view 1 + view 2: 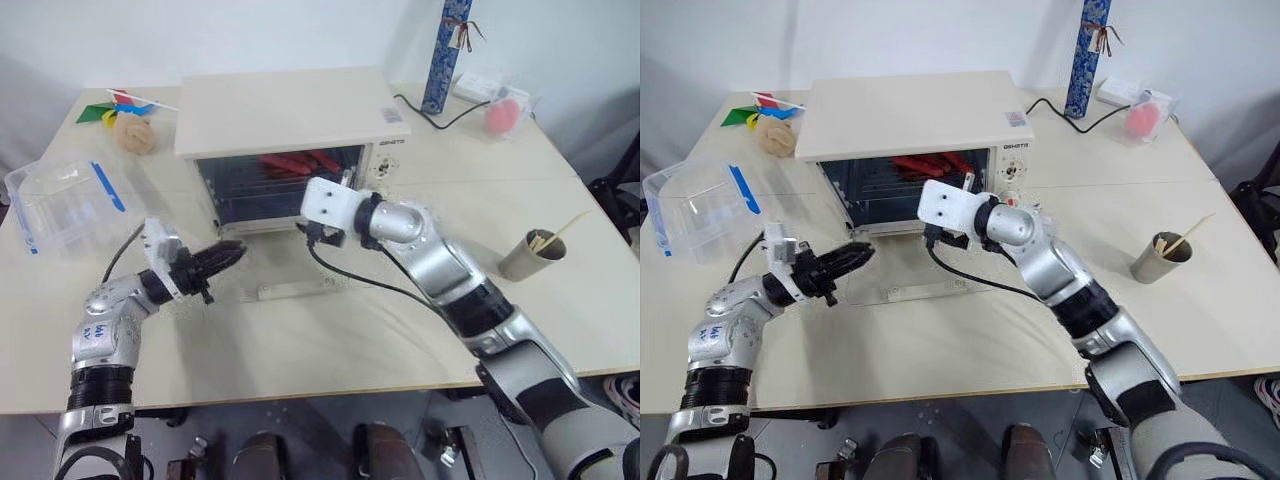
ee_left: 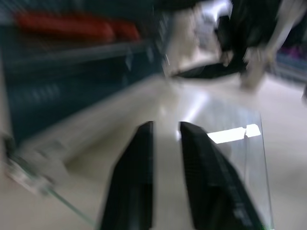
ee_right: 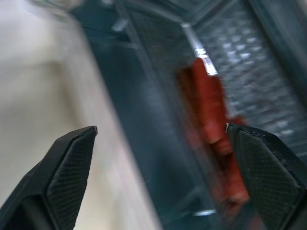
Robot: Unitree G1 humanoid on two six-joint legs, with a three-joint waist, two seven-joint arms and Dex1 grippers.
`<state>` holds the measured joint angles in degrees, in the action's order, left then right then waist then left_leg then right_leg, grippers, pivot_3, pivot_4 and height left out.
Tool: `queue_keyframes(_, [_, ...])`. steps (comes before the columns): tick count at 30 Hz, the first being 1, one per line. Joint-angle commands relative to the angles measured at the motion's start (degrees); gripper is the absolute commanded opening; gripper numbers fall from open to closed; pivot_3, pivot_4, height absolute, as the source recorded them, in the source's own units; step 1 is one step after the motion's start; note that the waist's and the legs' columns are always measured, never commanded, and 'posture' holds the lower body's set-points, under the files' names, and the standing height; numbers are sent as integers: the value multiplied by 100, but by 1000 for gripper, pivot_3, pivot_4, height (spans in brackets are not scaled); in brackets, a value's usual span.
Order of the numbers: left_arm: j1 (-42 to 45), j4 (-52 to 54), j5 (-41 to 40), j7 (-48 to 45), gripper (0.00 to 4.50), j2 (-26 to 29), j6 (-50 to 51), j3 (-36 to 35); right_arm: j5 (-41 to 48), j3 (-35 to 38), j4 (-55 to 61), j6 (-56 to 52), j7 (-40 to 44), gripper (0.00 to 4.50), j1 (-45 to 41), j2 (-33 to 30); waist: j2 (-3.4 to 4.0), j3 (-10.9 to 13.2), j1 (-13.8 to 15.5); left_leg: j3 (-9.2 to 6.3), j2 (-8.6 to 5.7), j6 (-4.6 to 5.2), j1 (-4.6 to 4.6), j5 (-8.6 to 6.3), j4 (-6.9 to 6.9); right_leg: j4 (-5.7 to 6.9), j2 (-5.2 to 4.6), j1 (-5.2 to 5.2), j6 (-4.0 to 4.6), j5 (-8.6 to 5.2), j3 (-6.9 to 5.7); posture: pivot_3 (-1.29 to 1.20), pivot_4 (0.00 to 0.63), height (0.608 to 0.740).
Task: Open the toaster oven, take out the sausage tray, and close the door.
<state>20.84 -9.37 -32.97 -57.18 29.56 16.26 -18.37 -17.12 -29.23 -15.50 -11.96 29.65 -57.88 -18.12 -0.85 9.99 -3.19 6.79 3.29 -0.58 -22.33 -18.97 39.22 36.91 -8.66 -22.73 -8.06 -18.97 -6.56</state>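
The cream toaster oven [image 1: 285, 110] stands at the table's middle back. Its door [image 1: 262, 278] lies swung down flat on the table, with the bar handle [image 1: 295, 291] nearest me. Inside, red sausages on the sausage tray [image 1: 300, 162] rest on the upper rack. My right gripper [image 3: 160, 129] is held open wide just in front of the oven's mouth, with the sausages [image 3: 211, 110] seen between its fingers and nothing gripped. My left gripper [image 1: 238, 252] hovers over the door's left edge, its fingers [image 2: 136, 163] slightly apart and empty.
A clear plastic box with blue clips [image 1: 65, 205] sits at the left. A metal cup with sticks [image 1: 530, 255] stands at the right. A tall blue patterned tube [image 1: 445, 55], a pink item [image 1: 503, 113] and a black cable [image 1: 430, 118] are at the back right.
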Motion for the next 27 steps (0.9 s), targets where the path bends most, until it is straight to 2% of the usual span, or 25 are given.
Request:
queue_keyframes(1, [-460, 865, -555, 288, 2162, -151, 205, -347, -601, -167, -740, 524, -522, 4500, -331, 225, 0, 0, -31, -1, -1, 0, 0, 0, -2, 0, -2, 1, 0, 0, 0, 0, 150, 740])
queue_keyframes(8, [-1181, 1964, -1285, 929, 4321, -381, 525, -769, -1170, -316, -1862, 1142, -932, 4500, -763, 671, 2, 1, -142, -9, 1, -3, 2, 2, -6, 0, 0, 3, 0, 0, 1, 0, 150, 740])
queue_keyframes(9, [-1262, 2080, -1372, 1028, 4480, -404, 549, -838, -1259, -354, -1995, 1203, -996, 4500, -807, 713, 2, 1, -161, -11, 2, -3, 2, 2, -6, 0, 0, 4, 0, 0, 1, 0, 150, 740])
queue_keyframes(13, [-1547, 2395, -1539, 1160, 4480, -382, 630, -861, -1461, -360, -2437, 1274, -1167, 4500, -976, 878, 4, 2, -177, -31, 3, -3, 9, 1, -10, 0, 0, 4, 0, 0, 8, 0, 150, 740])
queue_keyframes(16, [-1660, 2506, -1613, 1246, 4500, -377, 638, -851, -1584, -396, -2537, 1472, -1177, 3842, -1005, 899, 4, 2, -169, -34, 2, -3, 8, 1, -10, -2, 0, 4, 0, 0, 10, 0, 150, 740])
queue_keyframes(23, [-1594, 2492, -1616, 1376, 4500, -417, 509, -805, -1865, -331, -2662, 1685, -1556, 1477, -1079, 907, 5, 3, -169, -40, 1, -3, 8, 1, -9, -2, 1, 6, 0, 0, 12, 0, 150, 740])
queue_keyframes(27, [-1440, 2476, -1721, 1521, 4500, -347, 782, -684, -2148, -375, -2513, 1917, -1895, 36, -1039, 773, 5, 3, -159, -40, 1, -3, 8, 1, -9, -2, 1, 6, 0, 0, 12, 0, 150, 740])
